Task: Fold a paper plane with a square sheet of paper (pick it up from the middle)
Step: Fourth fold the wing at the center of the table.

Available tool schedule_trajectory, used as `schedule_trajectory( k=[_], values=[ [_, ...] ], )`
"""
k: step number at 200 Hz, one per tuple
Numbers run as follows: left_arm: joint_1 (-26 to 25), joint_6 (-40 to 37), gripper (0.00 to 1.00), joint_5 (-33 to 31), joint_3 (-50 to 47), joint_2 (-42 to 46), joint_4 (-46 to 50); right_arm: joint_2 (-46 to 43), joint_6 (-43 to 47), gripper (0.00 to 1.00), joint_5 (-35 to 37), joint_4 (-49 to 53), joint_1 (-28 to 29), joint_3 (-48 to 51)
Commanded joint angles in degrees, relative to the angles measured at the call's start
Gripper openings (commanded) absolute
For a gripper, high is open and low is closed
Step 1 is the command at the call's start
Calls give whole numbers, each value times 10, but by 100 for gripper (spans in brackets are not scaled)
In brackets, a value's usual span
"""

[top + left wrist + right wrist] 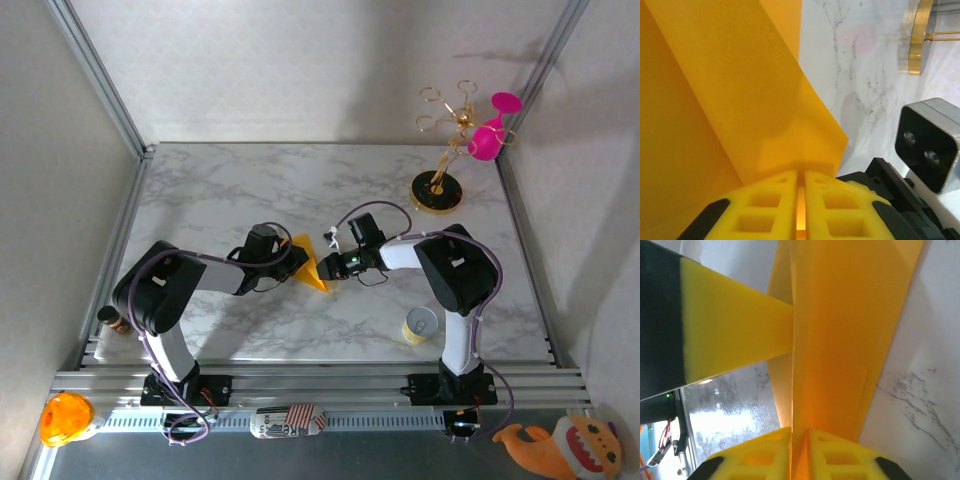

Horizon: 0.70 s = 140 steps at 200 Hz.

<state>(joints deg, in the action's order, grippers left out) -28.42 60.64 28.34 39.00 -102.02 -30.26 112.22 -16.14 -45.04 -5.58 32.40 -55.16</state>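
The yellow-orange sheet of paper [314, 272], folded into a pointed paper plane shape, rests on the marble table [250, 190] between both grippers. My left gripper [298, 262] comes from the left and is shut on its edge. In the left wrist view the folded paper [740, 100] rises from between the yellow pads of the left gripper [801, 173]. My right gripper [334, 268] meets it from the right. In the right wrist view the right gripper [799, 431] pinches the creased paper [840, 340], with a left finger [735, 325] pressed against the sheet.
A gold stand [437, 190] with a pink glass [488, 140] stands at the back right. A small tin can [420, 325] sits near the right arm's base. The round orange toy [65, 418] and a plush [570, 450] lie off the table in front.
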Motion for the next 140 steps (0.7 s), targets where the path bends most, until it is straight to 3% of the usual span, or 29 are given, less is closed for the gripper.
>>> schedule_trajectory(
  k=[1, 90, 140],
  values=[
    [-5, 4, 11, -3, 15, -8, 10, 28, -2, 14, 32, 50, -4, 14],
    [5, 1, 15, -28, -2, 36, 13, 44, -25, 7, 42, 57, -16, 17],
    [7, 10, 13, -19, -30, 40, -38, 55, -34, 7, 49, 78, -20, 6]
  ],
)
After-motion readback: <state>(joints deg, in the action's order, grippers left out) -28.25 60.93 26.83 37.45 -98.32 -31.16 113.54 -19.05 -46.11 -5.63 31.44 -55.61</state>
